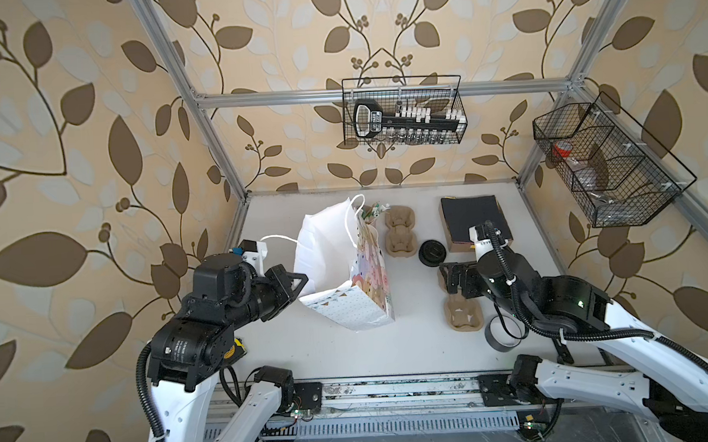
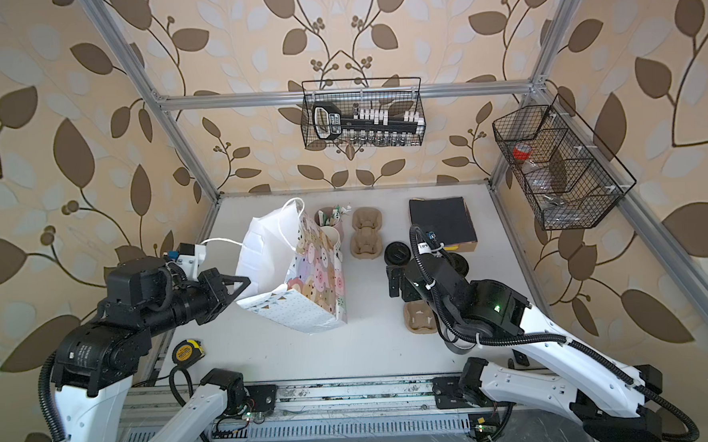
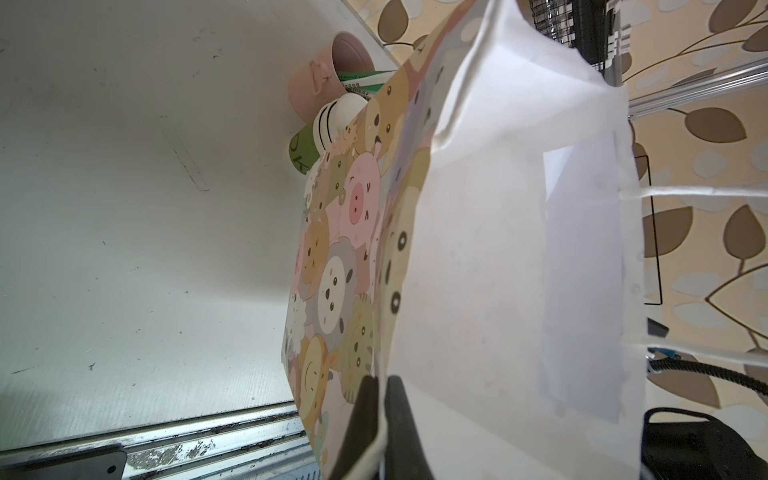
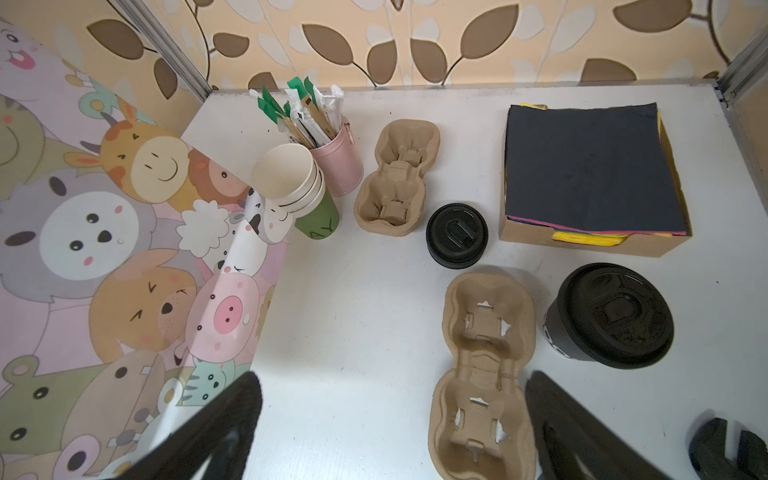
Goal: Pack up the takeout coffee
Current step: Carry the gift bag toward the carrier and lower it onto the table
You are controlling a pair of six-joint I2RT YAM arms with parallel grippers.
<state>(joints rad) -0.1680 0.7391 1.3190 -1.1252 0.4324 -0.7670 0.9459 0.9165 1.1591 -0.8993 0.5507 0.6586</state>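
Observation:
The takeout coffee [image 4: 609, 316], a dark cup with a black lid, stands upright on the white table beside a brown pulp cup carrier [image 4: 484, 374]. In a top view only its edge [image 2: 460, 264] shows behind the right arm. My right gripper [image 4: 392, 386] hangs open and empty above the table, the carrier under one finger, the coffee off to that side and apart from it. My left gripper [image 3: 380, 415] is shut on the rim of the animal-print paper bag [image 1: 346, 272], holding its mouth open; the bag [image 4: 104, 270] hangs tilted, left of the carrier.
A stack of black lids [image 4: 457, 235], a stack of carriers [image 4: 397, 178], a pink tin of stirrers [image 4: 336, 162], lidless cups [image 4: 291, 178] and a box of napkins [image 4: 582, 166] line the back. A tape roll [image 1: 502, 339] lies front right, with a tape measure [image 2: 187, 350] front left.

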